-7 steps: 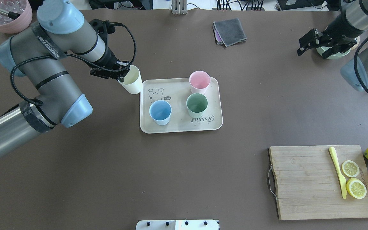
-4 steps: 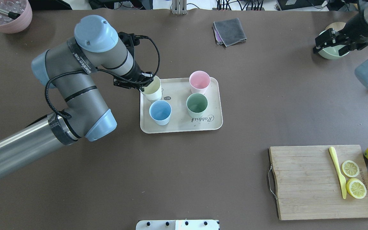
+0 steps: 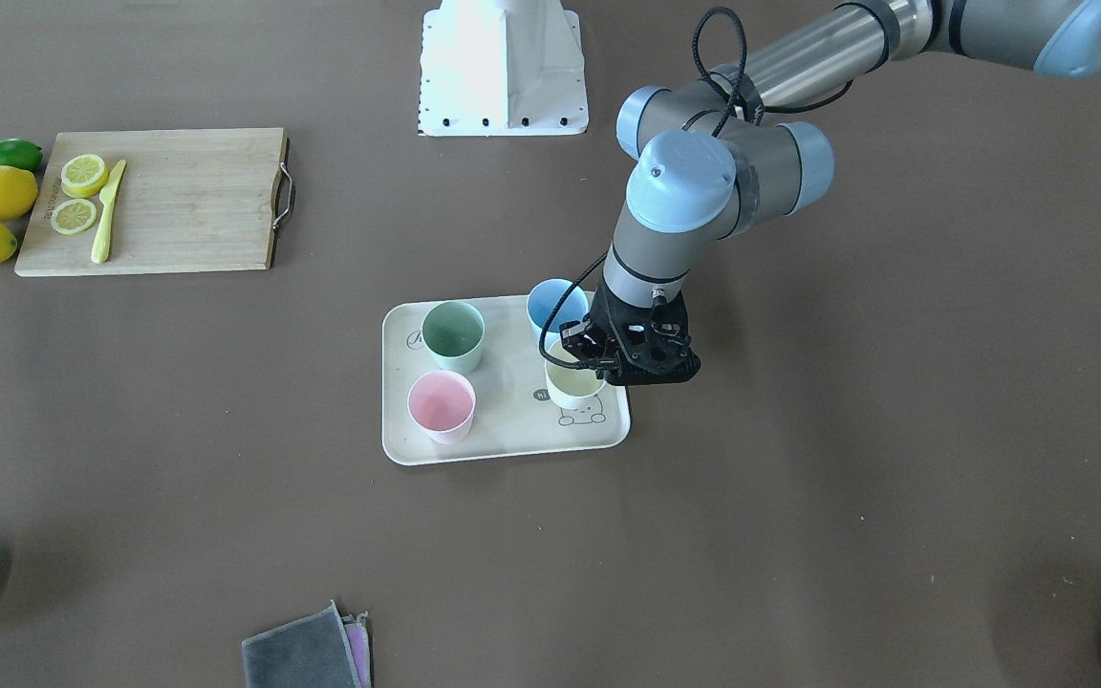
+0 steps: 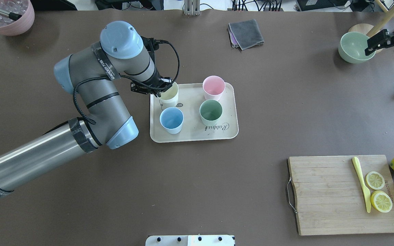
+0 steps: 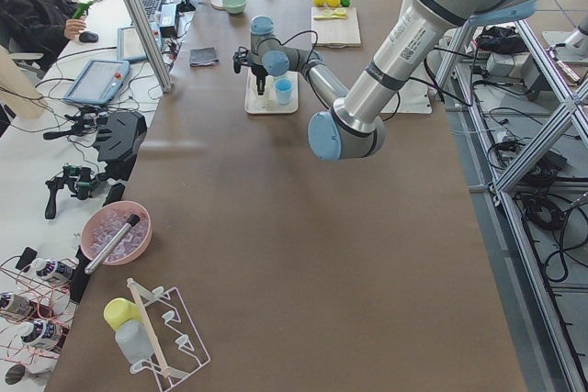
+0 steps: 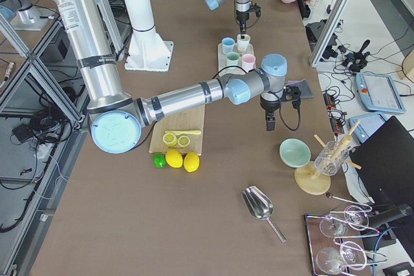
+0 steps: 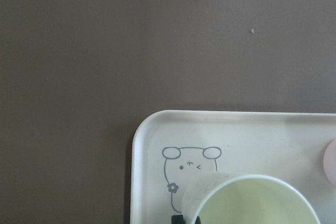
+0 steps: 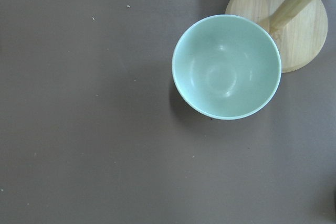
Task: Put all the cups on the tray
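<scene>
The cream-beige tray [image 4: 190,131] lies mid-table. On it stand the pink cup [image 4: 213,87], the sage green cup [image 4: 210,112] and the light blue cup [image 4: 171,119]. My left gripper [image 4: 158,90] is shut on the rim of the cream-white cup [image 4: 169,94] and holds it upright at the tray's far-left corner, by the rabbit drawing. I cannot tell whether the cup touches the tray. The left wrist view shows the cup [image 7: 257,203] over the tray [image 7: 157,129]. My right gripper [image 4: 385,42] is open and empty at the far right.
A sage green bowl [image 4: 354,48] sits just left of the right gripper. A grey cloth [image 4: 246,33] lies at the far middle, and a pink pot [image 4: 7,15] at the far left. The wooden cutting board [image 4: 327,194] with lemon slices is near right.
My left arm has carried the cream-white cup rightwards from beside the tray to over its far-left corner. My right gripper has drawn back to the right, off the green bowl.
</scene>
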`<action>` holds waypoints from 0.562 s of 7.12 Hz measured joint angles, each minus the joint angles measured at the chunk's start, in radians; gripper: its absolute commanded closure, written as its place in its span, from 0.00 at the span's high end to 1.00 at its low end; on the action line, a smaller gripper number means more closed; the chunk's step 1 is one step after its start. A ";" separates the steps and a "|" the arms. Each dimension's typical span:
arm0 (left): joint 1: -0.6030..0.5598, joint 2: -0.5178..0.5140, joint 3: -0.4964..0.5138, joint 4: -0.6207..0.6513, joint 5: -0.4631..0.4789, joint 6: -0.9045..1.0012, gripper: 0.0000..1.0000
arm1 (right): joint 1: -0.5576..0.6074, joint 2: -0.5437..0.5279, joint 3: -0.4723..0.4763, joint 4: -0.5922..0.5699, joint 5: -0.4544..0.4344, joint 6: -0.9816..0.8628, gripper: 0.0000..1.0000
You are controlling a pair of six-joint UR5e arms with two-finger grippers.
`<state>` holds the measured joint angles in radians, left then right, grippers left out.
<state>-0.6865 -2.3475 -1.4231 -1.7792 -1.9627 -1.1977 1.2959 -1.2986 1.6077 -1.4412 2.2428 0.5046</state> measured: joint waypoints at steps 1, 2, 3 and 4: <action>0.009 -0.001 0.015 -0.011 0.010 0.000 0.49 | 0.029 -0.003 0.001 -0.046 0.017 -0.063 1.00; 0.016 0.000 0.022 -0.020 0.014 0.000 0.98 | 0.067 -0.006 0.005 -0.105 0.048 -0.137 1.00; 0.018 0.003 0.023 -0.040 0.015 0.000 0.98 | 0.107 -0.018 0.009 -0.168 0.079 -0.230 1.00; 0.016 0.013 0.010 -0.064 0.016 0.003 0.98 | 0.143 -0.038 0.011 -0.225 0.093 -0.328 1.00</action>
<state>-0.6709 -2.3349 -1.4133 -1.8433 -1.9467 -1.1943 1.4391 -1.3370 1.6188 -1.6663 2.3359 0.1769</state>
